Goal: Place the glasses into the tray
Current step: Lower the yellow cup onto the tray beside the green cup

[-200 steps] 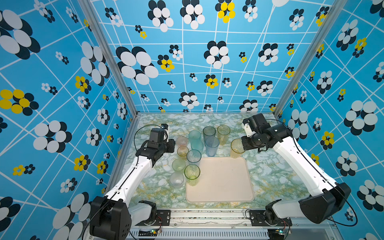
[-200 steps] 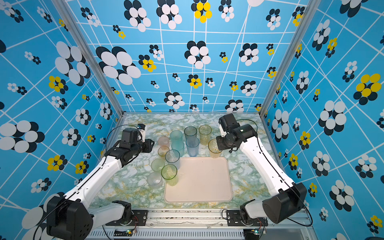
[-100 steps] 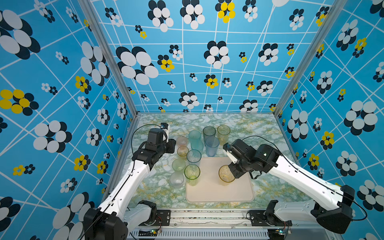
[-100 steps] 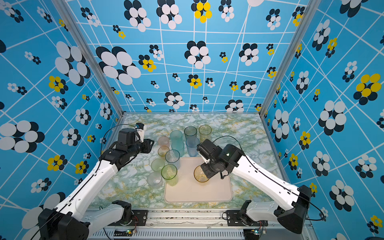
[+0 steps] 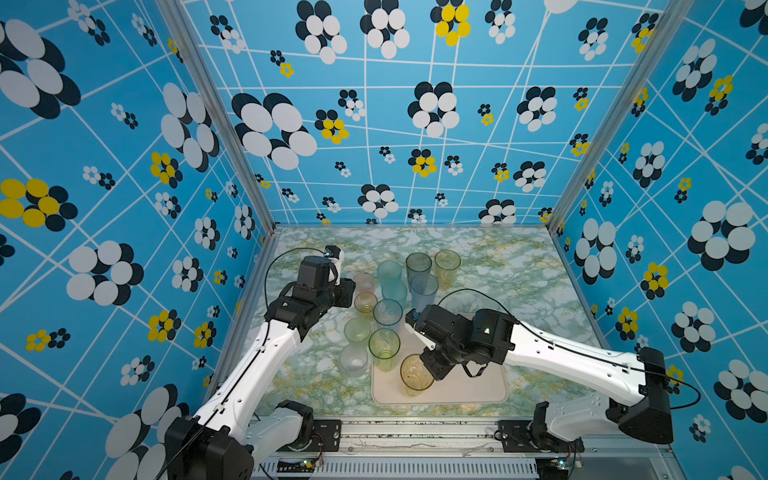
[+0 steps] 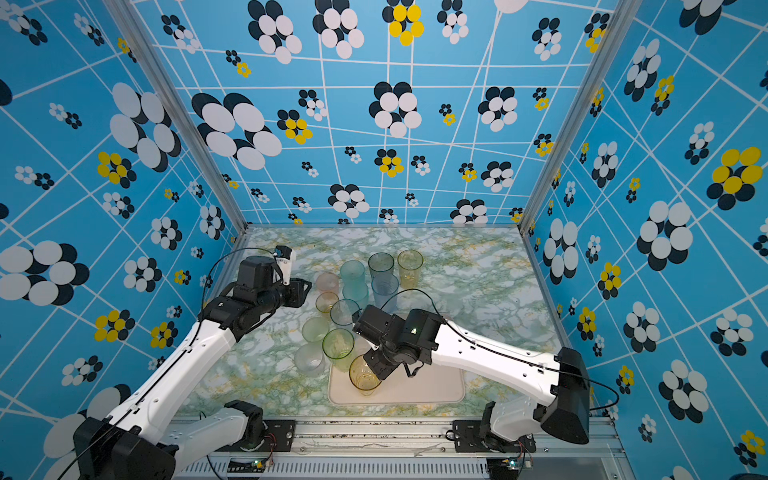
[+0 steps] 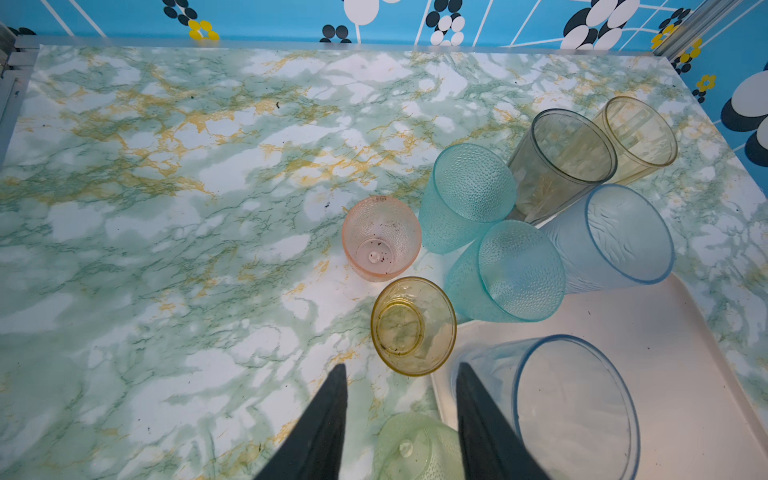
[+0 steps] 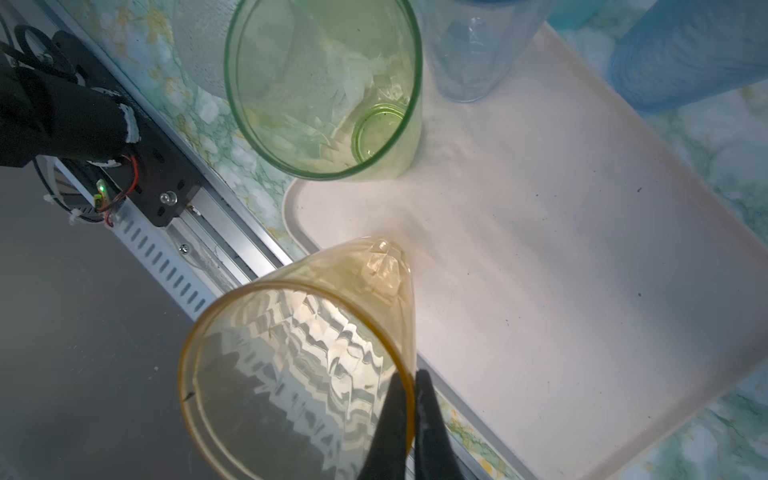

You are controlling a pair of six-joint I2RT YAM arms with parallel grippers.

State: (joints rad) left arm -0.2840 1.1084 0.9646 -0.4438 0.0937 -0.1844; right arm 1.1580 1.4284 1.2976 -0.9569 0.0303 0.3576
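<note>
My right claw was pinched shut on the rim of a tall amber glass, one finger inside the wall and one outside. That glass hung over the near left corner of the cream tray; I could not tell whether its base touched the tray floor. A tall green glass stood just beside it, at the tray's left edge. The other glasses clustered on the marbled bench around the tray's far left corner, with the short ones to the left of the tray. My left claw hovered over those short ones, fingers moderately apart and holding nothing.
</note>
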